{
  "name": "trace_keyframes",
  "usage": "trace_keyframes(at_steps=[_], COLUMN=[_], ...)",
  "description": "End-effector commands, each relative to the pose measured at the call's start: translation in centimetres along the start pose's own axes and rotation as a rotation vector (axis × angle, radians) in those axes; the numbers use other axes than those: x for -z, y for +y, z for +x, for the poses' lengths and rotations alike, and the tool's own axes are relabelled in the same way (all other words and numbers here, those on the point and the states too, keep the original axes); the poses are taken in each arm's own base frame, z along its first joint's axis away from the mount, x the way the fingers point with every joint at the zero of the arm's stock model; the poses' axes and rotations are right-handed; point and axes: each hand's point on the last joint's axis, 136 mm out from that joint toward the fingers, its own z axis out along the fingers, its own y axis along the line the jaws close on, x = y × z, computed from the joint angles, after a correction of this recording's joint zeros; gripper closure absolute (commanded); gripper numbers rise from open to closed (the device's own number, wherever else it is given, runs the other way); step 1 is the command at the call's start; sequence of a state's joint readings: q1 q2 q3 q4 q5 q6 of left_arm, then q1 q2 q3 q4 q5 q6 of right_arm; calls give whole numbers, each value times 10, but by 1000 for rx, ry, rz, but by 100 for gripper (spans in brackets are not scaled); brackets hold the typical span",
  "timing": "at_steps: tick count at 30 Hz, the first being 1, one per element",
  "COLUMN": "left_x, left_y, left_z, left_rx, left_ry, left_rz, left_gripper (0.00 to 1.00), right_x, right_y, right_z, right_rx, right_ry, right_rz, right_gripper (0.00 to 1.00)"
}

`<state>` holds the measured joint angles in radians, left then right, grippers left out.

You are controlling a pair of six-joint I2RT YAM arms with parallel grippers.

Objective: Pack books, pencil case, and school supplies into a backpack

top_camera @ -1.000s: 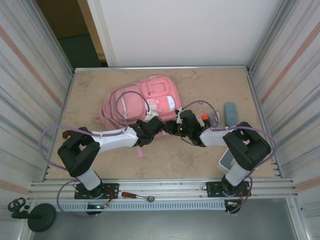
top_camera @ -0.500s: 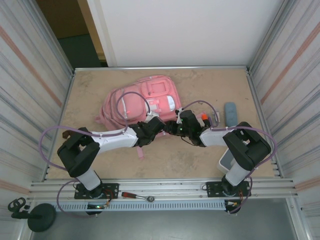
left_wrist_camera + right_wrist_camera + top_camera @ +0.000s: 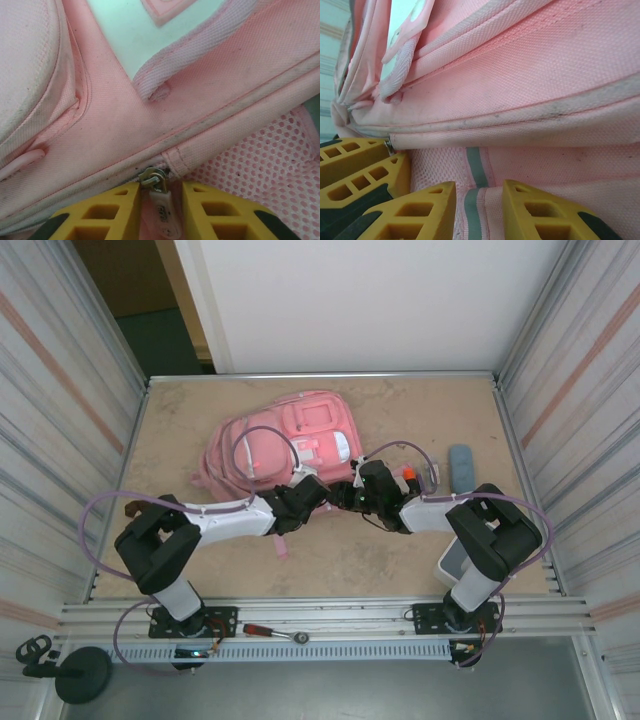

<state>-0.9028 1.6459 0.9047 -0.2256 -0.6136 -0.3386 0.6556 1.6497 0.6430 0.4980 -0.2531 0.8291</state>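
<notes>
Pink fabric of the backpack (image 3: pixel 290 435) is spread just ahead of and beneath both sets of fingers, lying flat on the desk (image 3: pixel 400 550). The left fingers (image 3: pixel 115 207) are drawn in narrow, and the zip pull (image 3: pixel 162 207) hangs between them, not yet gripped, with its metal slider (image 3: pixel 152 177) just beyond the fingertips at the end of a closed seam. The right fingers (image 3: pixel 532 210) are set narrowly apart just beside the left ones, with a fold of mesh (image 3: pixel 437 167) and a grey stripe (image 3: pixel 474 170) lying between them; whether that fold is actually clamped cannot be told. The compartment is judged not yet opened, so nothing can be packed. The chief risk is that the small, smooth pull is lost from between the fingertips if it is dragged at an angle to the seam. If the fabric is not anchored by the right fingers, the soft bag could be hauled across the desk rather than unzipped. The slider could also be jammed on the loose fabric beside it, and the two sets of fingers, so near each other, could be knocked together
</notes>
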Motion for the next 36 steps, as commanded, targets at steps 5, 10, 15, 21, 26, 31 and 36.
trace_keyframes(at_steps=[5, 10, 15, 21, 26, 31, 36], left_x=[4, 21, 28, 28, 25, 14, 13], left_y=[-1, -2, -4, -4, 14, 38, 53], left_z=[2, -18, -21, -18, -9, 15, 24], left_rx=[10, 44, 111, 158, 183, 141, 138], left_ry=[-17, -104, -126, -100, -42, 57, 78], left_rz=[39, 126, 266, 386, 400, 284, 224], left_gripper=[85, 93, 100, 100, 100, 100, 100], right_x=[6, 10, 14, 13, 11, 7, 5], right_y=[-23, -26, -28, -22, -29, -53, -64], right_z=[11, 9, 6, 1, -2, 1, 7], right_rx=[0, 8, 15, 28, 49, 27, 15], right_ry=[22, 17, 6, 7, 11, 24, 36], right_rz=[80, 101, 121, 116, 170, 260, 286], right_gripper=[71, 72, 71, 69, 68, 69, 69])
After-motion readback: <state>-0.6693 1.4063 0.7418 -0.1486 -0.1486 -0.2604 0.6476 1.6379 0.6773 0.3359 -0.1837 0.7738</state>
